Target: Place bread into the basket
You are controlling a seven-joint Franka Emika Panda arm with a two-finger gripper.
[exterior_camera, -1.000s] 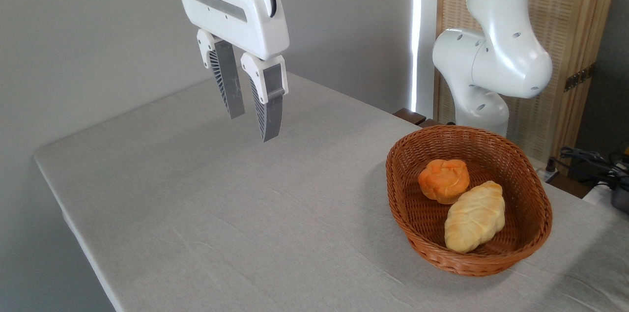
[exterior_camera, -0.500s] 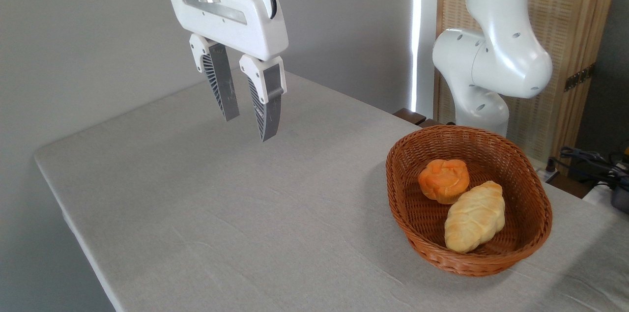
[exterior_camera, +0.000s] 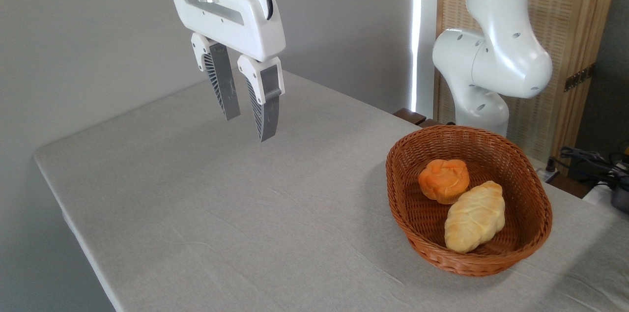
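There is one table [exterior_camera: 206, 213], one basket [exterior_camera: 533, 204], two breads, and one robot arm [exterior_camera: 496, 46] with one gripper [exterior_camera: 248, 125].

The table is closest. It has a plain gray cloth on it, and most of the top is bare.

On the right side of the table sits the basket. It is oval, reddish brown, and woven, with sides that go up all around. Two things are in it. Nearer the front lies a long pale yellow loaf [exterior_camera: 474, 216]. It is oval with soft bumps along it, and it lies slanted. Just behind it is the bread [exterior_camera: 443, 180]. This is a small round bun, orange and golden, with a twisted, knotted top. The bun sits on the basket floor toward the back left part, and it touches the loaf.

Farther back on the left, the gripper hangs in the air above the table, well apart from the basket. Its two gray ribbed fingers [exterior_camera: 264, 105] point down. They stand wide apart, with a gap between them, and they hold nothing.

At the far right, behind the basket, stands the white robot arm. Behind it is a wooden screen [exterior_camera: 575, 17], and the wall [exterior_camera: 88, 32] is gray.
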